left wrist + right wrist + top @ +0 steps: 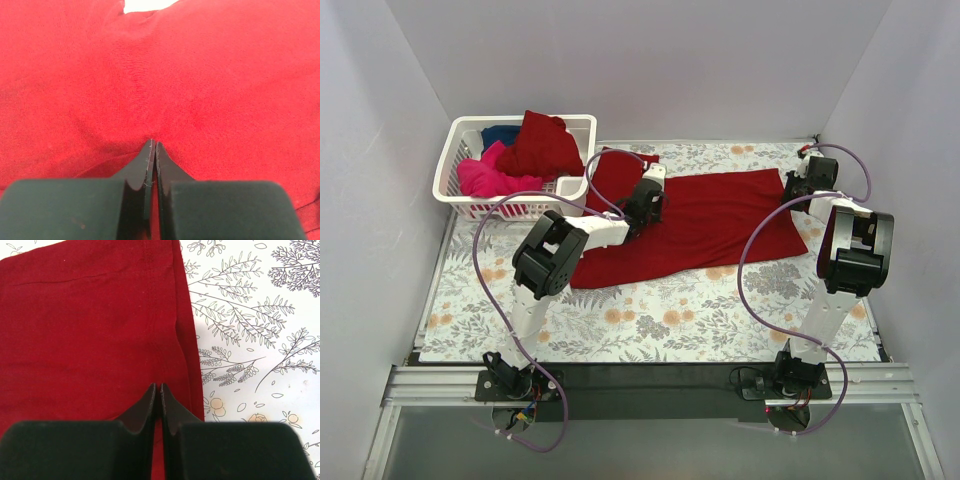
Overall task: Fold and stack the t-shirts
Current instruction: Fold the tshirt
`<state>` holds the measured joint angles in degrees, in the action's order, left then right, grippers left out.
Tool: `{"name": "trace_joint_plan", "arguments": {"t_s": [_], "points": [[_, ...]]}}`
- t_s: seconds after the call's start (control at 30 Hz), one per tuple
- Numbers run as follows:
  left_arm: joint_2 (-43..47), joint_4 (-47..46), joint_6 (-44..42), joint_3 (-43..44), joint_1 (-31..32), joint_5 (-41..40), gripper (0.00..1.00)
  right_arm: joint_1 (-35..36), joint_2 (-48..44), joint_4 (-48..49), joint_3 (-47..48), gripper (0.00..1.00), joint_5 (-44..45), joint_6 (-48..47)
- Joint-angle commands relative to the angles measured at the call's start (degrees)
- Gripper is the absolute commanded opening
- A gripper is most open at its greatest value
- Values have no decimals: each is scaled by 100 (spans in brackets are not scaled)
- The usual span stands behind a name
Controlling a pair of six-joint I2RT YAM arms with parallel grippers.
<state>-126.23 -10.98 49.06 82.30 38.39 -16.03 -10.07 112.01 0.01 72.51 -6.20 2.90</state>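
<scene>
1. Work item: 1 dark red t-shirt [720, 225] lies folded in half on the floral table [650, 320], between the 2 arms. Its long axis runs left to right, and 1 sleeve reaches toward the white basket [485, 208].
2. Queue: 3 more shirts lie bunched in the basket and have not been unloaded. They are a hot pink shirt [485, 175], a dark blue shirt [502, 133] and a second dark red shirt [540, 145].
3. Left gripper [642, 210]: it is set down on the left part of the folded shirt. In the left wrist view the fingertips [145, 160] are pressed together and wrinkles in the cloth converge on them. Judged: it has a pinch of the cloth.
4. Right gripper [794, 190]: it is at the right edge of the same shirt. In the right wrist view the fingertips [150, 400] meet with no gap, just inside the stitched border, and a crease rises from them. Judged: it also has a pinch of the cloth, but this is less certain.
5. Completed: 1 shirt is laid out and both arms are positioned on it. The shirt is folded in half lengthwise, and there is no stack on the table.
6. Outstanding: the remaining folds on this shirt, a spot for the stack, then unloading, folding and stacking the other 3 shirts. Judged progress: early, with 0 of 4 shirts done.
</scene>
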Motion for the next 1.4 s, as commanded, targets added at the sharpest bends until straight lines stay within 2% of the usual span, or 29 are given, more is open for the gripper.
{"name": "trace_joint_plan", "arguments": {"t_s": [0.0,0.23,0.8,1.13,1.37], "points": [[134,0,-2,137,2,-31,0,-22,-12,87,70,1,-13,-17],[547,-281,16,-170,2,-181,0,-31,-126,96,26,1,66,-26],[758,-729,-142,-266,-33,-971,0,-39,-364,104,-61,1,224,-26],[1188,-1301,-28,-803,-130,-1148,0,-39,-487,140,-114,1,321,-26],[1198,-1380,-54,-777,-174,-1130,0,-39,-469,157,-79,1,312,-26]]}}
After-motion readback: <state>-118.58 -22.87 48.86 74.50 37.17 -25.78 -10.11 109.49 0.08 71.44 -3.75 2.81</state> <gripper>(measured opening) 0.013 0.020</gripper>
